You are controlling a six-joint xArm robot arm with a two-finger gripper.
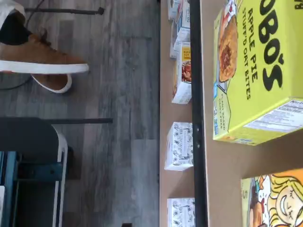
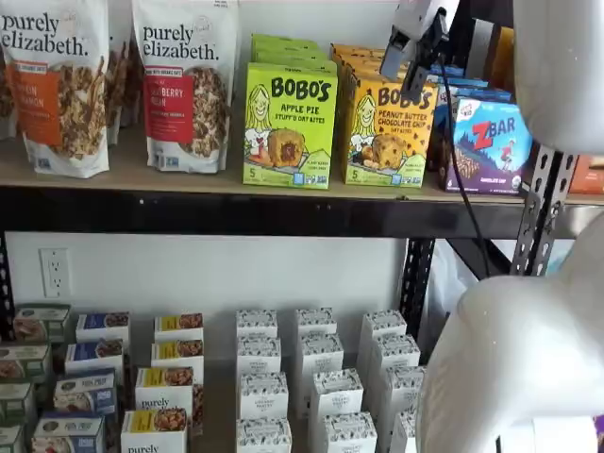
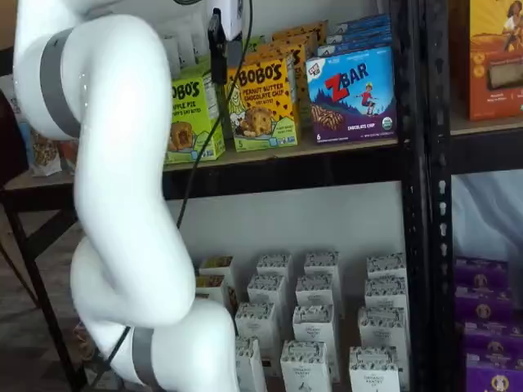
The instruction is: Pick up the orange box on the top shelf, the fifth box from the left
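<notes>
In both shelf views the orange box [image 2: 384, 135] stands upright on the top shelf [image 2: 189, 209] between the lime-green carton [image 2: 289, 125] and the Z Bar box [image 2: 489, 143], the claw [image 2: 418, 49] at its upper edge, its spread impossible to tell, while the wrist view catches mostly the lime-green carton, with the orange box's corner plus a brown shoe [image 1: 40, 59].

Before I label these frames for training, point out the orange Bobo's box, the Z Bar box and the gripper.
orange Bobo's box [image 2: 382, 132], a shelf view, front face.
Z Bar box [image 3: 353, 96], a shelf view, front face.
gripper [image 3: 217, 41], a shelf view, black fingers.
</notes>
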